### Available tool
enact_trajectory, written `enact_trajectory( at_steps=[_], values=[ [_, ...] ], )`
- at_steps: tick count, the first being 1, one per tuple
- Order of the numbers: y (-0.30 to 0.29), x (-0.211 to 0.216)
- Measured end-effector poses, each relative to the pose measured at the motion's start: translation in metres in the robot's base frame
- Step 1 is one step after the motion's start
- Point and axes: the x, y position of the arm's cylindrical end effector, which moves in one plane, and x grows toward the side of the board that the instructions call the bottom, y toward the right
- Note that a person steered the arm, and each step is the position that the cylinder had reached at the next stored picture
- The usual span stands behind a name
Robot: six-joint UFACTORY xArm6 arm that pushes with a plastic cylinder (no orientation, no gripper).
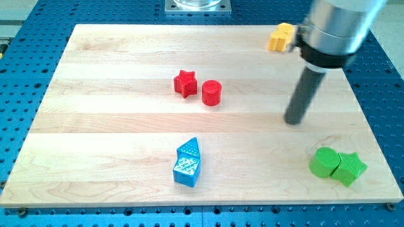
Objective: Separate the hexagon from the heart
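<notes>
Wooden board (95,126) on a blue perforated bench, one view only. My tip (293,122) is just a bare rod w/ nothing to clench or let go. It's touching no block, moving over open wood at the view's right.

Only candidates for the task are the two yellow blocks (281,36) at the view's top right, partly hidden behind the arm. They're the hexagon and the heart.

IMO go up and wedge into the seam, then push sideways slowly. Keep clear of the green cylinder (324,162) and green star (349,168) below. The red star (185,83), red cylinder (212,93), blue triangle (189,149) and blue cube (186,170) are well apart, no worry.
</notes>
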Motion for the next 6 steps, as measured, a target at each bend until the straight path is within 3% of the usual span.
enact_trajectory(
  at_steps=[1,2,3,4,6],
  values=[
    [0.074,-0.081],
    [0.105,-0.176],
    [0.103,-0.241],
    [0.063,-0.254],
    [-0.100,-0.234]
  ],
)
